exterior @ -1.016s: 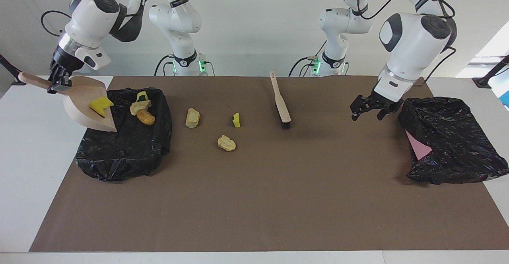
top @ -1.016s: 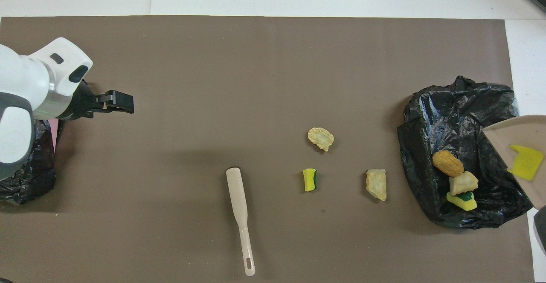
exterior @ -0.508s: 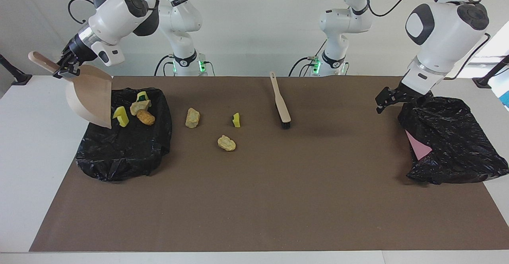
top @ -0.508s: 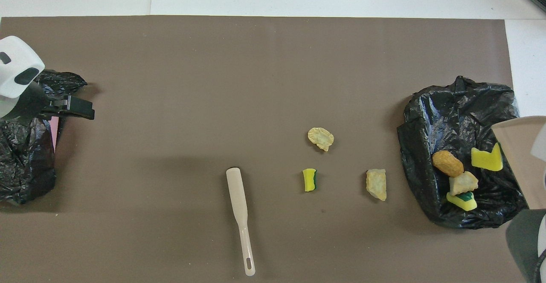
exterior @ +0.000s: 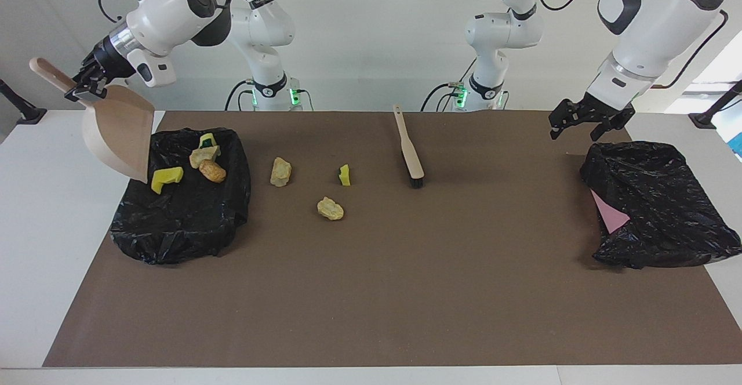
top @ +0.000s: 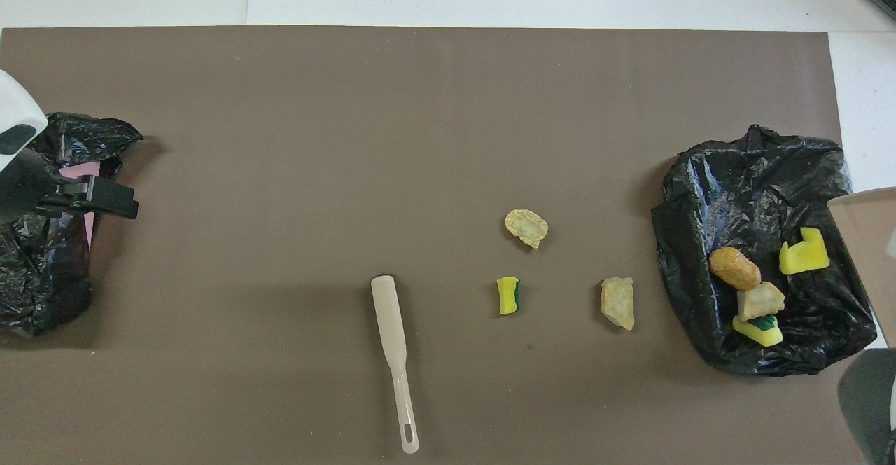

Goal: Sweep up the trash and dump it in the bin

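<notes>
My right gripper [exterior: 86, 88] is shut on the handle of the beige dustpan [exterior: 119, 135], which hangs steeply tilted over the edge of the black-bagged bin [exterior: 191, 222] at the right arm's end. Four pieces of trash lie in the bin: a yellow sponge [exterior: 167, 177] just under the pan's lip, a tan lump [exterior: 204, 155], an orange-brown lump [exterior: 213, 170] and a green-backed sponge [exterior: 207, 140]. On the mat lie two tan lumps [exterior: 281, 171] [exterior: 330, 208] and a small sponge [exterior: 345, 175]. My left gripper [exterior: 579, 125] hangs open and empty over the mat beside the other bag.
The beige brush [exterior: 408, 148] lies on the brown mat [exterior: 406, 292], bristles away from the robots. A second crumpled black bag [exterior: 661, 211] with a pink sheet [exterior: 610, 214] sits at the left arm's end. White table [exterior: 46, 228] surrounds the mat.
The right gripper raised and tipped the dustpan, and the yellow sponge slid off it into the bin. The left gripper lifted and moved outward toward the bag with the pink sheet, staying open.
</notes>
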